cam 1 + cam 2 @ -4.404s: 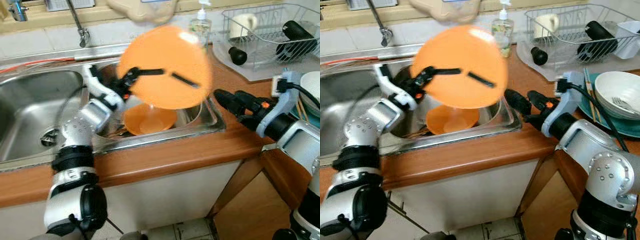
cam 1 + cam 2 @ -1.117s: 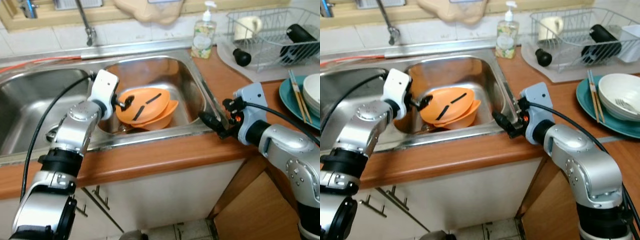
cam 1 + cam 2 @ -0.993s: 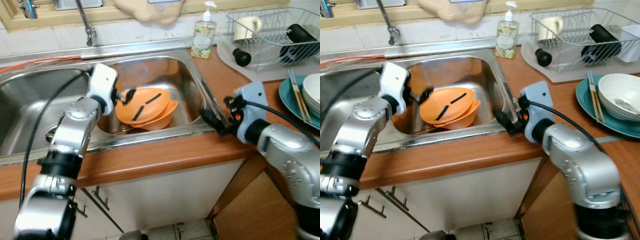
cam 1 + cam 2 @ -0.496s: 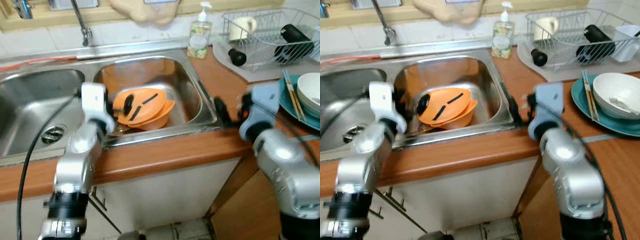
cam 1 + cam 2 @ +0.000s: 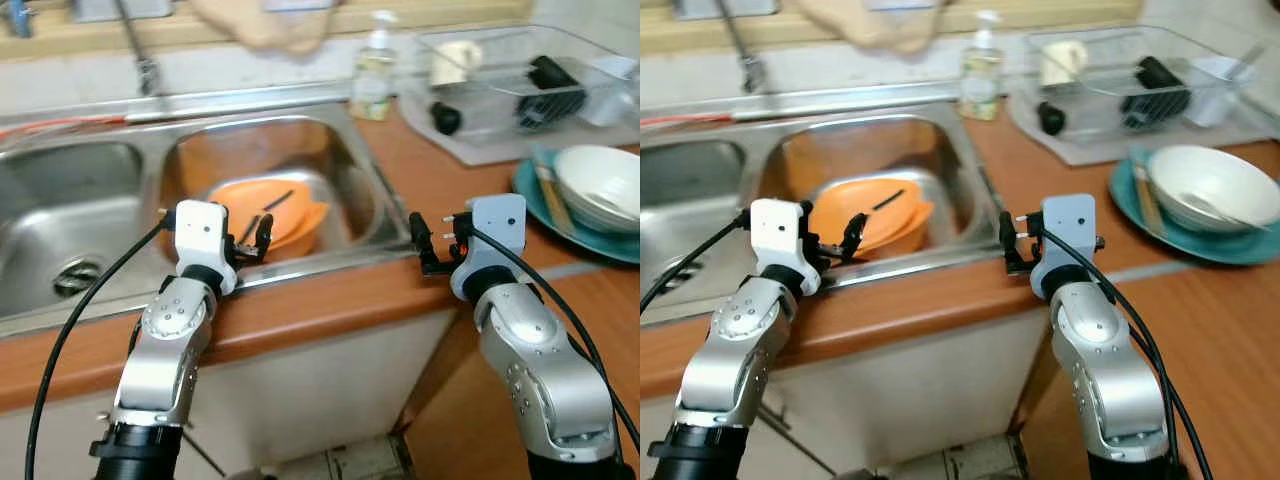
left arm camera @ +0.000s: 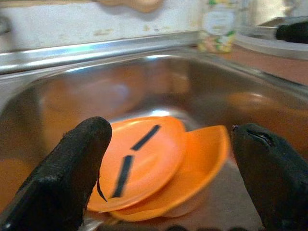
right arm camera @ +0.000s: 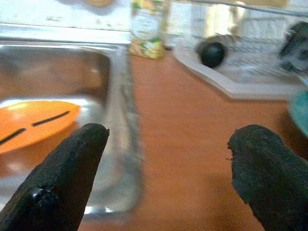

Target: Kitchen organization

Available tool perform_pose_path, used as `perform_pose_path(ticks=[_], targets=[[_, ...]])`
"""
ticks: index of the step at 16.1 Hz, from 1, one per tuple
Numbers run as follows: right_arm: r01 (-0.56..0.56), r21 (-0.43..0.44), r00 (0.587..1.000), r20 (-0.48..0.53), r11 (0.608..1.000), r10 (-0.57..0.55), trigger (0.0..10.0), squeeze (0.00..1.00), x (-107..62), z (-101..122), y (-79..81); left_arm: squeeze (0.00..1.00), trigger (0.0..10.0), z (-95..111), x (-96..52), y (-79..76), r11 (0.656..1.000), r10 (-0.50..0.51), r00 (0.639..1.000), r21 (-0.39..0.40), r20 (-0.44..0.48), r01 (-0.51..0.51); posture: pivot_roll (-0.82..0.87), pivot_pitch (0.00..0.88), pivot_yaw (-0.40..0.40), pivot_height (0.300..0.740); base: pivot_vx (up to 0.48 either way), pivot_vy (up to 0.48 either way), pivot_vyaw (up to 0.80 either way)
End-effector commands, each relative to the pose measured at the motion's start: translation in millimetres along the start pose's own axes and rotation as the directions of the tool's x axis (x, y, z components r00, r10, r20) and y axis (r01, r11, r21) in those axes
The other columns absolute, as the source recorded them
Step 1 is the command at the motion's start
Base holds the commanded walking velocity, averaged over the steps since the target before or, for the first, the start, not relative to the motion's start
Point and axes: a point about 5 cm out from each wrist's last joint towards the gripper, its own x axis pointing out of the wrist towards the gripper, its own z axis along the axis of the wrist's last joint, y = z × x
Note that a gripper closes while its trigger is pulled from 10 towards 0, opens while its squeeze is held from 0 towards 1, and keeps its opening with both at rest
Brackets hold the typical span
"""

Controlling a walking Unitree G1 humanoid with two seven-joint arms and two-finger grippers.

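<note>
Wooden counter (image 5: 420,180) around a steel double sink (image 5: 345,215). Orange plate stacked on an orange bowl (image 5: 270,215) down in the right basin, upper one marked with black strips. Left gripper (image 5: 262,237) over the front rim, fingers spread, empty. Right gripper (image 5: 418,243) above the counter edge, fingers apart, holding nothing. Dish rack (image 5: 520,75) behind.

An orange plate and an orange bowl lie stacked in the sink (image 5: 360,190) (one soap bottle (image 5: 981,66), one white bowl (image 5: 1210,185) nearby).
</note>
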Motion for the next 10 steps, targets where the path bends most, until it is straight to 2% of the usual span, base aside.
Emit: perform_pose_path(ticks=[1, 6, 8, 10], targets=[[0.018, 0.001, 1.0, 0.012, 1.0, -0.018, 10.0, 1.0, -1.4, 0.9, -1.2, 0.0, 10.0, 5.2, 2.0, -2.9, 1.0, -0.021, 1.0, 0.003, 0.012, 0.021, -0.18, 0.0, 0.051, 0.74, 0.0, 0.0, 0.0], [0.031, -0.016, 0.999, -0.005, 0.999, -0.032, 10.0, 1.0, -6.5, -3.8, -2.6, 0.0, 10.0, 6.6, -0.8, -4.7, 0.999, -0.043, 0.999, -0.032, 0.025, 0.044, -0.18, 0.0, 0.054, 0.74, 0.0, 0.0, 0.0], [0.025, -0.015, 1.0, 0.001, 1.0, -0.025, 10.0, 1.0, -6.2, -3.1, -2.8, 0.0, 10.0, 4.4, -2.5, -7.6, 0.998, -0.058, 0.998, -0.006, 0.016, 0.058, -0.17, 0.0, 0.052, 0.74, 0.0, 0.0, 0.0], [0.008, -0.037, 1.0, 0.002, 0.999, -0.008, 10.0, 1.0, -4.6, -2.3, -3.0, 0.0, 10.0, 3.6, -3.0, -11.9, 0.997, -0.066, 0.998, 0.029, 0.021, 0.065, -0.17, 0.0, 0.047, 0.74, 0.0, -0.368, 0.0]])
